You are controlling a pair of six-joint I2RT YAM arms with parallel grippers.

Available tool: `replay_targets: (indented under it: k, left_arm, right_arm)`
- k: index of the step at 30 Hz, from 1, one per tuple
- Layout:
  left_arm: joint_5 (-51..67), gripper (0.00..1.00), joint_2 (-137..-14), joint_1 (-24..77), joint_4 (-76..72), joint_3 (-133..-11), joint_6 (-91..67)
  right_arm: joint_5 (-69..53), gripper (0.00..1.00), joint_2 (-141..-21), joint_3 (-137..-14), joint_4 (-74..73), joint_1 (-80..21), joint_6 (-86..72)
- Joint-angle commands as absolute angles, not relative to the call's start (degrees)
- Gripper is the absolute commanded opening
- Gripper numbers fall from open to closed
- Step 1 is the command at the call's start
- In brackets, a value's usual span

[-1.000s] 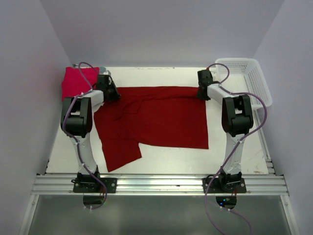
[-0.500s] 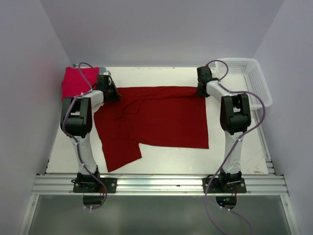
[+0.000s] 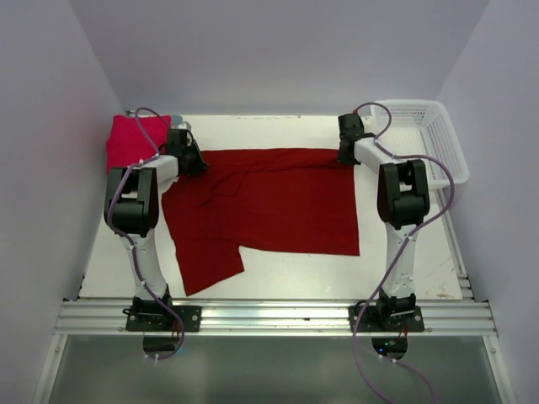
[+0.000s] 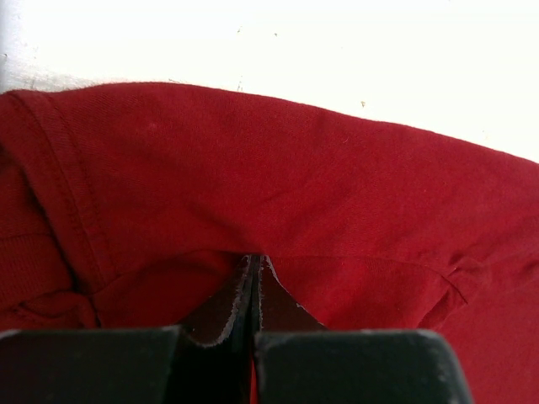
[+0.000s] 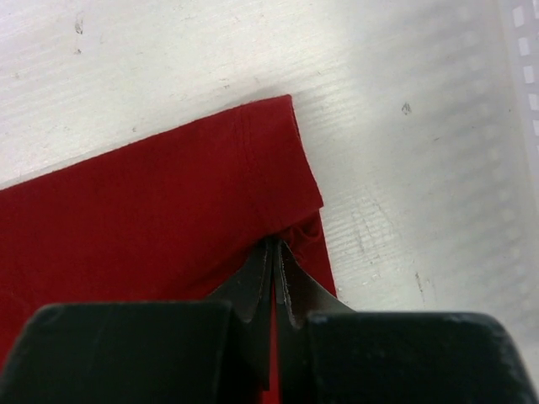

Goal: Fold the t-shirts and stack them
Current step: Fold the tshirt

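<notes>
We see a white table (image 3: pixel 295 268), and the middle of it is covered by our biggest thing, the dark red t-shirt (image 3: pixel 269 206). It lies with its far side folded over in the middle of the table. Its long side runs from left to right. We think the straight bottom edge is at the right and the shoulder end is at the left. One sleeve sticks out toward the near left. A white basket (image 3: pixel 408 104) sits at the far right corner, well apart from the cloth. A pink-red t-shirt (image 3: pixel 126 139) lies folded at the far left corner, near the big shirt. Now the small parts. Our left gripper (image 3: pixel 195 164) is at the far left corner of the dark red t-shirt. In its own camera the two jaws are pressed tight together with red cloth pinched between them. Our right gripper (image 3: pixel 344 154) is at the far right corner, and it is closed tight on the hem corner too. So we think we are partway through a fold, with the far side already folded in. Next we would likely open the right gripper. It should let go gently, so the cloth stays smooth and does not bunch up.
</notes>
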State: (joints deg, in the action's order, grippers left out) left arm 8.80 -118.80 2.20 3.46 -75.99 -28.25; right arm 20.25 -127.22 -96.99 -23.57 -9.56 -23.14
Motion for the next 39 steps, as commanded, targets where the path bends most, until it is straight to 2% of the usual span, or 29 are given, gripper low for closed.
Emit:
replay_targets:
  k: [1,10,31,32,33,36,39]
  left_arm:
    - [9.8,0.00,-119.3,1.9,8.0,-73.9,-27.0]
    - [10.3,0.00,-119.4,1.9,8.0,-73.8,-27.3]
    - [9.5,0.00,-118.9,1.8,8.9,-74.2,-27.0]
    - [9.6,0.00,-118.9,1.8,9.0,-74.2,-26.9]
    - [9.6,0.00,-118.8,1.8,9.0,-74.3,-27.0]
    - [9.7,0.00,-118.7,1.7,9.1,-74.4,-26.9]
    - [9.8,0.00,-118.7,1.7,9.1,-74.4,-27.0]
  right_arm:
    - [22.4,0.00,-123.1,-95.0,-24.6,-9.1,-22.4]
    - [25.8,0.00,-115.3,-90.8,-23.6,-8.9,-21.0]
    - [28.4,0.01,-105.4,-84.9,-27.2,-8.0,-20.4]
    - [28.0,0.11,-105.1,-85.0,-28.0,-8.0,-20.6]
    - [28.0,0.31,-104.6,-84.9,-28.4,-8.1,-20.7]
    - [28.0,0.51,-103.7,-84.6,-28.7,-8.0,-20.8]
    - [28.7,0.57,-103.2,-85.3,-28.9,-8.0,-21.0]
